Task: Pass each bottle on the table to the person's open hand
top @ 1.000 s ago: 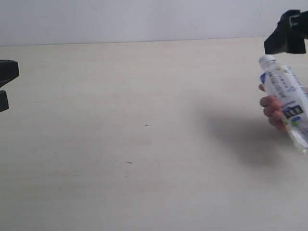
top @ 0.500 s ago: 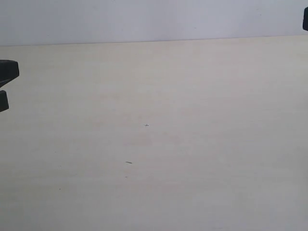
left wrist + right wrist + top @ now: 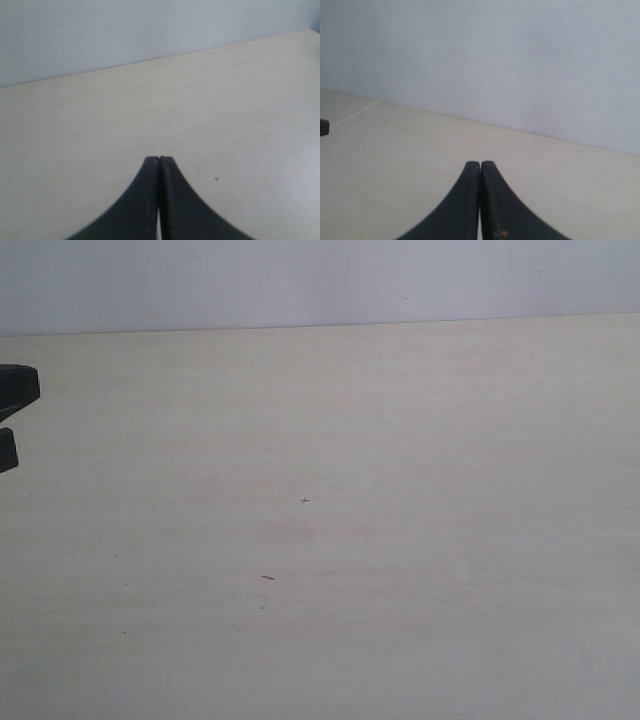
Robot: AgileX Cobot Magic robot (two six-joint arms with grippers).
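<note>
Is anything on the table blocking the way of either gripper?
Nothing visible does. The table is bare except tiny specks; no bottle or hand shows. The left gripper and right gripper are shut, empty.

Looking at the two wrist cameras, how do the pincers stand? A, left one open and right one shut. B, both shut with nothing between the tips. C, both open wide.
B: the left pincer and the right pincer each show their two dark tips pressed together, with nothing held between them.
</note>
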